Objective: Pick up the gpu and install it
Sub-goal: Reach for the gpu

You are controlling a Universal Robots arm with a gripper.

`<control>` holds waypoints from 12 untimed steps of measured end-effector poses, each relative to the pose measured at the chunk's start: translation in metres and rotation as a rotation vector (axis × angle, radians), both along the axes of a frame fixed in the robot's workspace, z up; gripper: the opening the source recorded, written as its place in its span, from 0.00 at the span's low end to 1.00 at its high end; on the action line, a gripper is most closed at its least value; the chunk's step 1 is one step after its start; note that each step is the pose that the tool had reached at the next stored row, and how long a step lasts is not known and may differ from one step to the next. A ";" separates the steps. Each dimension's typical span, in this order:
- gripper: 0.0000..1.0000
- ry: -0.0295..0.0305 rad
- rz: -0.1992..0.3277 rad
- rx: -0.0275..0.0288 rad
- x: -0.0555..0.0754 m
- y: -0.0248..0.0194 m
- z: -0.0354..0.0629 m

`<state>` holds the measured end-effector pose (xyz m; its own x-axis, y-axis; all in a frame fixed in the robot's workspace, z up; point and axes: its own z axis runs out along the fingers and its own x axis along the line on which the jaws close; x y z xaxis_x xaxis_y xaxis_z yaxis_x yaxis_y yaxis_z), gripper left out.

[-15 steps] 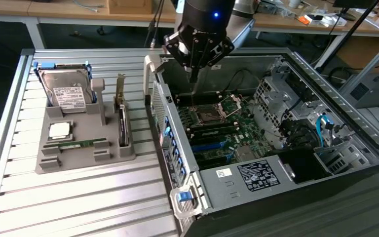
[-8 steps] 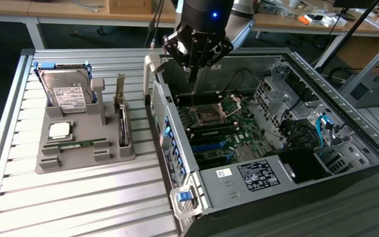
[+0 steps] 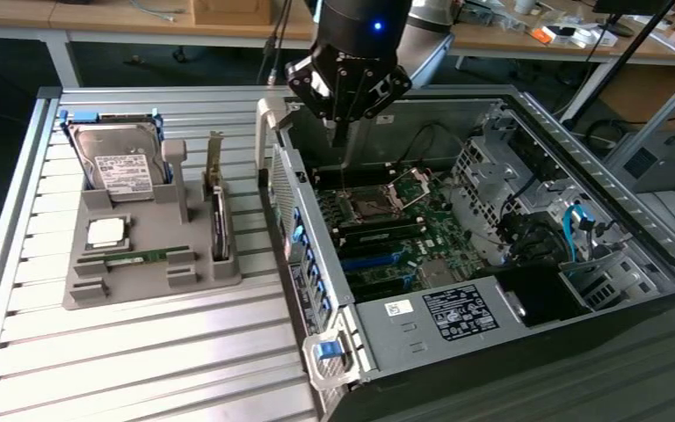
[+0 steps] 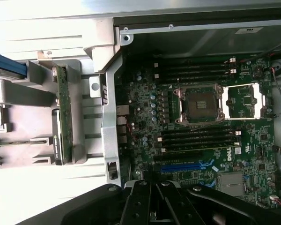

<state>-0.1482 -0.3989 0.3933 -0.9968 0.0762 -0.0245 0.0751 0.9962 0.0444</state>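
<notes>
The gpu [image 3: 217,215] stands on edge in the grey holder [image 3: 150,286], a thin dark card with its silvery bracket pointing up at the far end. In the wrist view the gpu [image 4: 63,117] shows as a narrow green-edged strip beside the case wall. My gripper [image 3: 337,132] hangs shut and holding nothing over the far rim of the open computer case [image 3: 431,325], to the exterior view's right of the gpu and apart from it. In the wrist view the gripper [image 4: 152,201] is above the motherboard [image 4: 201,122], near a blue slot [image 4: 187,166].
The holder also carries a silver hard drive [image 3: 120,167], a small square chip [image 3: 105,231] and a green memory stick [image 3: 138,257]. Inside the case are drive cages and cables [image 3: 548,229]. The slatted metal table [image 3: 138,369] runs on toward the near side.
</notes>
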 end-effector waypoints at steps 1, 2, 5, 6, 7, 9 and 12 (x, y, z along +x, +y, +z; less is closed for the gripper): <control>0.11 0.0000 0.000 0.0000 0.000 0.0000 0.0000; 0.11 0.0000 0.000 0.0000 -0.001 0.0000 0.0000; 0.11 0.0000 0.000 -0.0001 -0.002 0.0000 0.0000; 0.11 0.0000 0.000 0.0000 -0.003 0.0000 0.0000; 0.11 0.0000 0.000 0.0000 -0.003 0.0000 0.0000; 0.11 0.0000 0.000 0.0000 -0.004 0.0000 0.0000; 0.11 0.0000 0.000 0.0000 -0.005 0.0000 0.0000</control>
<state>-0.1535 -0.3989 0.3933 -0.9968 0.0762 -0.0245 0.0751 0.9962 0.0443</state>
